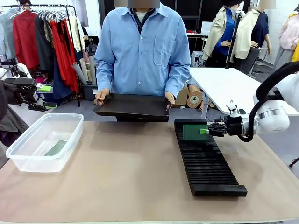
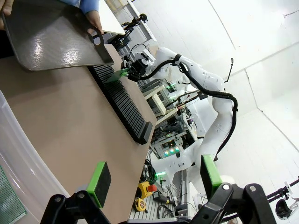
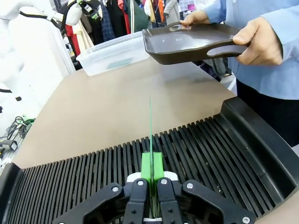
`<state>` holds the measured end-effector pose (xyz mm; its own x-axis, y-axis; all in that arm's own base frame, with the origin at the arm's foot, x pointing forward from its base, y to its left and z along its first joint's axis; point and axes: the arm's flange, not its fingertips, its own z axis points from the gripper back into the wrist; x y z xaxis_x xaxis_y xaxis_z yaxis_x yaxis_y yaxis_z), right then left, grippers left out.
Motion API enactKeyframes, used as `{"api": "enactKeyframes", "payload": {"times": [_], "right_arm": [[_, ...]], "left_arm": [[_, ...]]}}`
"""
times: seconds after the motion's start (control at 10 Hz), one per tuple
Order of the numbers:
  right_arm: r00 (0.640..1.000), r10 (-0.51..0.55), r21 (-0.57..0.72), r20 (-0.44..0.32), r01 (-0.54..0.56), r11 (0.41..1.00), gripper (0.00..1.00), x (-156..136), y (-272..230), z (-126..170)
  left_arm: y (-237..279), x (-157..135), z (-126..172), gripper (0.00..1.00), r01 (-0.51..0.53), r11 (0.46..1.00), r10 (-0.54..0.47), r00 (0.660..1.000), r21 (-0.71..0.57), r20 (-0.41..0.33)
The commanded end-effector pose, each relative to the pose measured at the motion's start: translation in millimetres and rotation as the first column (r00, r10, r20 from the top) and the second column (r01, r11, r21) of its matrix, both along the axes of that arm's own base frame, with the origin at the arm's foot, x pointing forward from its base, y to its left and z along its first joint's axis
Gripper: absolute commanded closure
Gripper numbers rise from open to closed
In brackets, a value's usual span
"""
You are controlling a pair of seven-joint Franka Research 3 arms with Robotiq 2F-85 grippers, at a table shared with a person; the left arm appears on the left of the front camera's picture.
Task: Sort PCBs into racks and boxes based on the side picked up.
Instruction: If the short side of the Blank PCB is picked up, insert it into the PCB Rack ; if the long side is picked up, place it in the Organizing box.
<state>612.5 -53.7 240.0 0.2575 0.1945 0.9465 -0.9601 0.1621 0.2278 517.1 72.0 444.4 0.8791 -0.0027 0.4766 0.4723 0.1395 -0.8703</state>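
Two PCBs in the front view: one (image 1: 195, 132) stands on edge over the far end of the rack (image 1: 208, 161), pinched by the right gripper (image 1: 205, 131), clenched on its edge; the other (image 1: 56, 148) lies flat in the box (image 1: 44, 141) at left. Person at far side holds a black tray (image 1: 133, 106) with both hands, above the table (image 1: 126, 182). Left gripper (image 1: 44, 88) at left edge, off the table

Left wrist: left gripper (image 2: 154, 179) released, pads wide apart, nothing between. Box wall (image 2: 18, 158) at lower left, rack (image 2: 124, 100) and tray (image 2: 51, 35) beyond

Right wrist: right gripper (image 3: 152, 169) grasping PCB (image 3: 150, 126) edge-on, upright over rack slots (image 3: 201, 149). Tray (image 3: 187, 42) held above, box (image 3: 112, 53) well apart
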Motion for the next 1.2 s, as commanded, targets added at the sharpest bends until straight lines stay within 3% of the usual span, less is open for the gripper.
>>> {"api": "enactKeyframes", "payload": {"times": [0.0,0.7,1.1], "right_arm": [[1.0,0.029,-0.007,-0.011,-0.029,1.0,1.0,10,-4,0],[0.997,0.082,-0.031,0.0,-0.082,0.996,1.0,27,-3,-8],[0.997,0.074,0.012,-0.037,-0.074,0.997,1.0,31,-5,-23]], "left_arm": [[0,-1,2,0.0,0.002,1.0,-0.002,1.0,-0.002,0.003],[0,-1,2,0.0,0.002,1.0,-0.002,1.0,-0.002,0.003],[0,-1,2,0.0,0.002,1.0,-0.002,1.0,-0.002,0.003]]}}
